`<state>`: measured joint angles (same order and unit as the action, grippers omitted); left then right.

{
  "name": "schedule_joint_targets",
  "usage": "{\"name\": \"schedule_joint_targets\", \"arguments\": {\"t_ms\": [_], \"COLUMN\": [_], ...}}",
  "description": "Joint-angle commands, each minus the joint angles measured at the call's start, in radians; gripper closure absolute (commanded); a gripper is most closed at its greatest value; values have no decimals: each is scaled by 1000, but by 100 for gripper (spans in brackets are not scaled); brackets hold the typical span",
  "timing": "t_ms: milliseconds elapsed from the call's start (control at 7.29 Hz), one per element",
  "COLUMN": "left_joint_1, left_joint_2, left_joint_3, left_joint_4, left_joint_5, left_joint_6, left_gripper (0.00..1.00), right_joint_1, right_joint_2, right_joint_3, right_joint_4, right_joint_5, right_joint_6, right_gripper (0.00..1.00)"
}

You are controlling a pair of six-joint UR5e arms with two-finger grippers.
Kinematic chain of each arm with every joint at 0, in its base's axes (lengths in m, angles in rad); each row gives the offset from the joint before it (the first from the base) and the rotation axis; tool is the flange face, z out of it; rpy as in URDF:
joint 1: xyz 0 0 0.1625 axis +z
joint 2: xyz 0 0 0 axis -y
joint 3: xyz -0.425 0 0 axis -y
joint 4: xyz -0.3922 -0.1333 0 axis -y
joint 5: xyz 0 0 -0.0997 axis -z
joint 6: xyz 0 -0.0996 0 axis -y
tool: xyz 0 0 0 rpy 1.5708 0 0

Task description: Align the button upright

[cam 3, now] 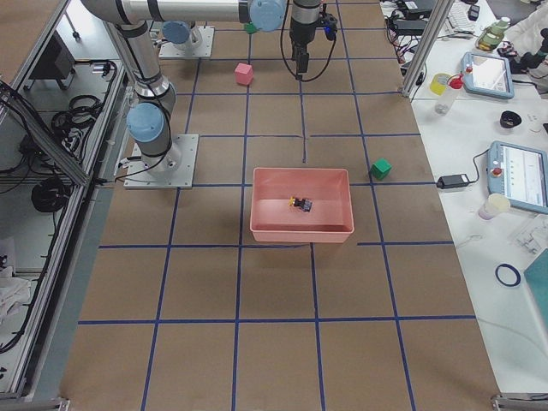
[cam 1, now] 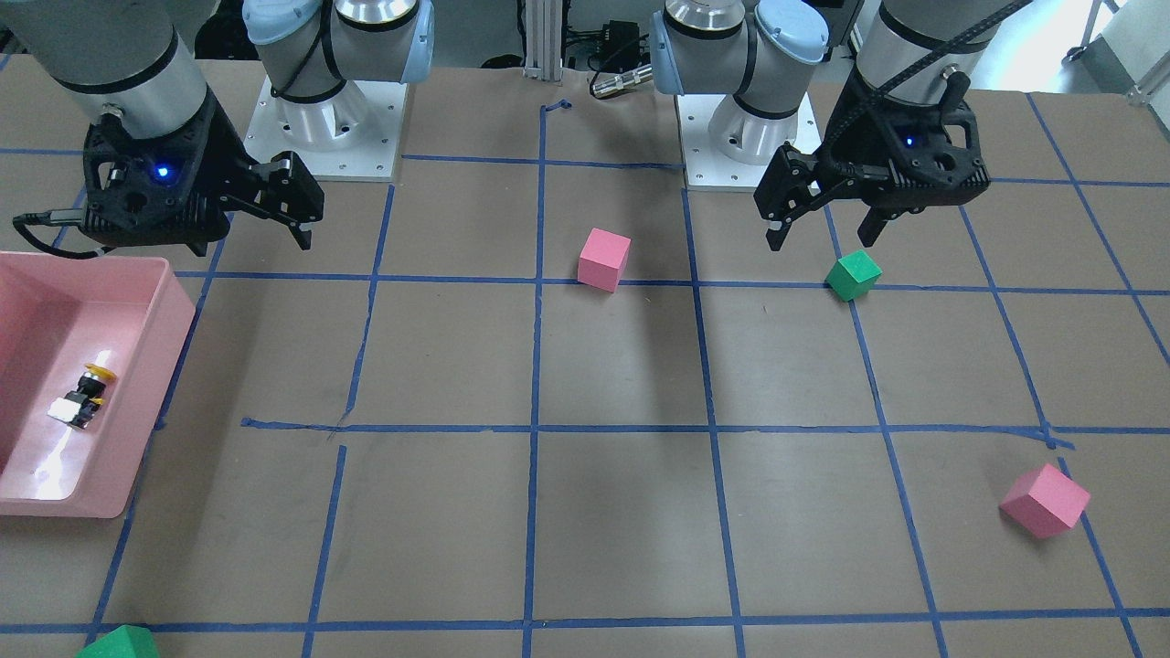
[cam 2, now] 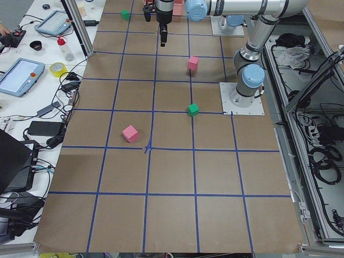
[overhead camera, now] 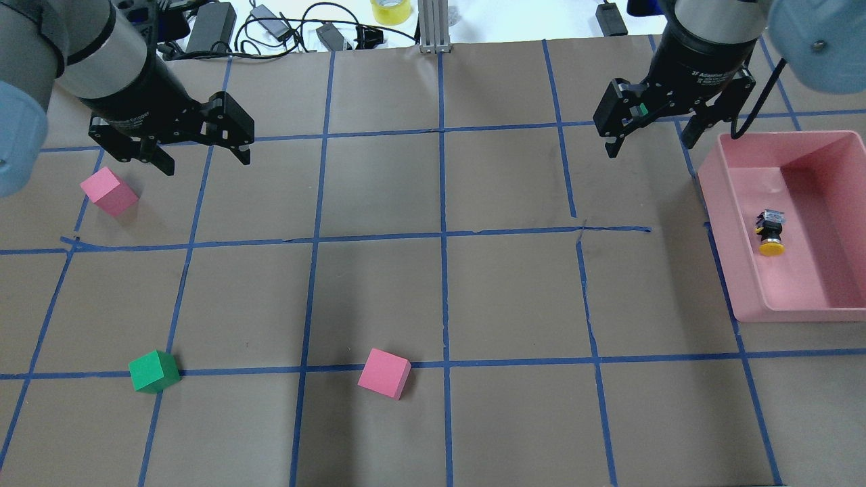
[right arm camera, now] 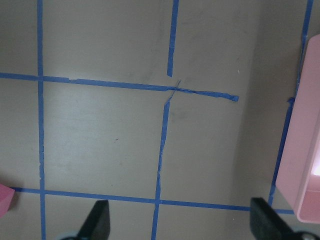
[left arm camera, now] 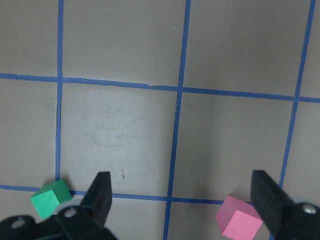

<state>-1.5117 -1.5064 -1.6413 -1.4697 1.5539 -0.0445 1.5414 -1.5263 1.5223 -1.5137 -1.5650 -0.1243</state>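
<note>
Pink bin (overhead camera: 734,257): plastic, open-topped, stands on the table (overhead camera: 440,297) at the robot's right end.
Button (overhead camera: 771,233): inside the pink bin, on its floor. It lies on its side, not upright. The yellow cap points toward the bin's robot-side wall and the whitish base toward the opposite wall. It touches no wall.
Right claw (overhead camera: 651,147): jaws spread wide, nothing between them. It hangs above the table outside the bin's rim, on the side facing the table's middle.
Left claw (overhead camera: 206,164): jaws spread wide, empty. It is well apart from the bin, over the opposite end of the table.
First pink cube (overhead camera: 108,191): well away from the left claw, the cube farthest from the bin.
Second pink cube (overhead camera: 384,373): about mid-table, well apart from the bin.
First green cube (overhead camera: 154,371): far end from the bin, on a tape line.
Second green cube (cam 3: 381,169): near the bin's wall away from the robot, not touching it.
</note>
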Motion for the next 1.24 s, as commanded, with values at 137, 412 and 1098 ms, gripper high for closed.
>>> {"name": "schedule_joint_targets", "arguments": {"t_ms": [137, 412, 1098], "left_joint_1": [-1, 1, 4], "left_joint_2": [0, 0, 0], "left_joint_3": [2, 2, 2], "left_joint_4": [0, 0, 0], "left_joint_5": [0, 0, -2], "left_joint_6": [0, 0, 0], "left_gripper": [0, 0, 0], "right_joint_1": [0, 0, 2], "right_joint_2": [0, 0, -9], "right_joint_3": [7, 3, -1], "right_joint_4": [1, 1, 3], "right_joint_5": [-3, -7, 2], "right_joint_6": [0, 0, 0], "right_gripper": [0, 0, 0]}}
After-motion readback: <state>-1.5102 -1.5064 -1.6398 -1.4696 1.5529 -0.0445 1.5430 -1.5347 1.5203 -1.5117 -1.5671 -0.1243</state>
